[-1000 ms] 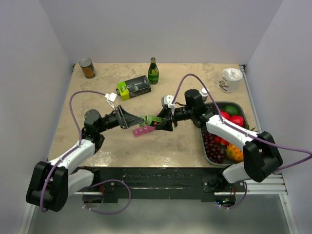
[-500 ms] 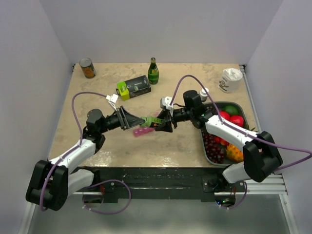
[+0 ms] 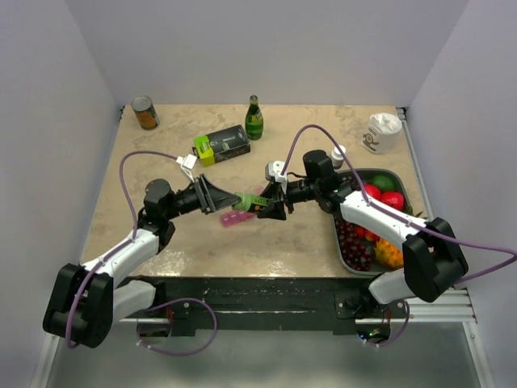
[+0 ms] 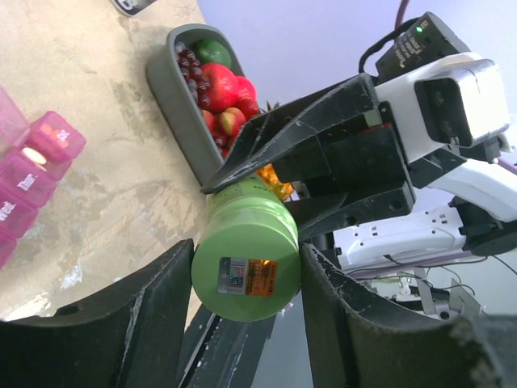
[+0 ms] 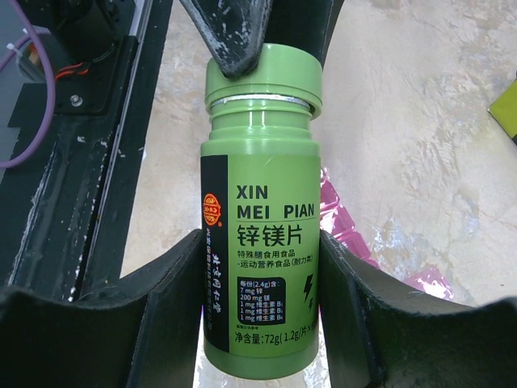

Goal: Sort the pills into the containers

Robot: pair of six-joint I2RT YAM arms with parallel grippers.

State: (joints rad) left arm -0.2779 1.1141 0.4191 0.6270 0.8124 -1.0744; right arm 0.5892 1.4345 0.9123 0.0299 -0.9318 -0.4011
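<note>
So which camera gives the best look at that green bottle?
The right wrist view: the green bottle fills the picture, cap, body and printed label all plain. The left wrist view shows only one round end with a sticker. The top view shows a small green sliver.

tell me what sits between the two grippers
A green pill bottle spans the gap, left gripper on its cap, right gripper on its body; the right wrist view shows it best.

Beige table (image 3: 299,234) — can (image 3: 145,113), glass bottle (image 3: 254,119), box (image 3: 222,145), pink organiser (image 3: 237,217), fruit tray (image 3: 336,236), cup (image 3: 381,132).
</note>
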